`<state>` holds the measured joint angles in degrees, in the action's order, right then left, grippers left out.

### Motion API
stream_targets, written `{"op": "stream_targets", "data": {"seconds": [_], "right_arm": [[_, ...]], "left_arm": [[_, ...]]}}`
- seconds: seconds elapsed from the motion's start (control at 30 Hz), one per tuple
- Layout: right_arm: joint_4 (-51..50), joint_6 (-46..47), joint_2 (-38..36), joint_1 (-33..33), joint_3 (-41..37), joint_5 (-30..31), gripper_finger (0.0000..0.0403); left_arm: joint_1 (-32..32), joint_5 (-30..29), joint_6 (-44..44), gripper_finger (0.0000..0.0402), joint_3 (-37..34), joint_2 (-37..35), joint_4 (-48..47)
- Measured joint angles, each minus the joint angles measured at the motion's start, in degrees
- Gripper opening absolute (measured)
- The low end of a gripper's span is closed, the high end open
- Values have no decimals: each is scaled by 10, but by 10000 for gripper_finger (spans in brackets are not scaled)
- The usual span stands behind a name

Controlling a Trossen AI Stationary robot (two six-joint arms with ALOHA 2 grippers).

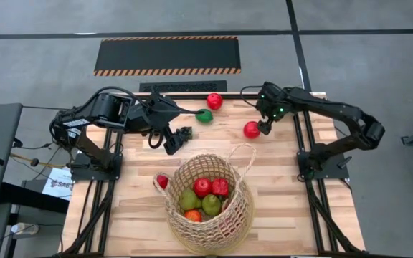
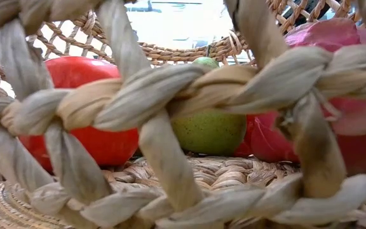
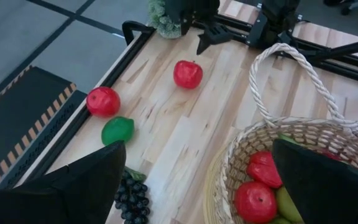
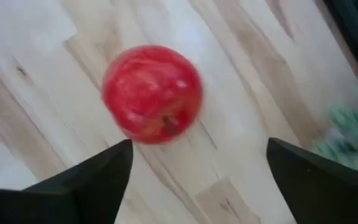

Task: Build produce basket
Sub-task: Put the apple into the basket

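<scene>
Above a red apple [image 4: 152, 93], right fingers [image 4: 82, 180] spread wide; the left wrist and high views show seemingly grapes [image 3: 131, 196].

Two matte black jointed robot arms with thin black cables. The right arm [image 1: 321, 107] shows small green lights; the left arm [image 1: 113, 111] has a bulky rounded housing.

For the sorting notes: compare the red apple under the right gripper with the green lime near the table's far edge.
The red apple is red and round with a stem dimple; the green lime is green and slightly pointed. The apple lies just beside the open right gripper; the lime lies beside another red fruit. Both rest on the table, outside the basket.
</scene>
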<state>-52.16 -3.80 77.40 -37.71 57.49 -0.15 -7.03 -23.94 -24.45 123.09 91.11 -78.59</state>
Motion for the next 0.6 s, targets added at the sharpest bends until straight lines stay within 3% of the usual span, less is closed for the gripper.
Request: {"op": "stream_targets", "data": {"seconds": [0.07, 0.27, 0.6], "right_arm": [[21, -17, 16, 12, 0, -15, 393], [61, -47, 50, 47, 1, -26, 365], [85, -53, 144, 19, 1, 57, 361]], "left_arm": [[0, 0, 0, 389, 0, 0, 0], [0, 3, 0, 389, 0, 0, -1], [0, 6, -1, 389, 0, 0, -5]]}}
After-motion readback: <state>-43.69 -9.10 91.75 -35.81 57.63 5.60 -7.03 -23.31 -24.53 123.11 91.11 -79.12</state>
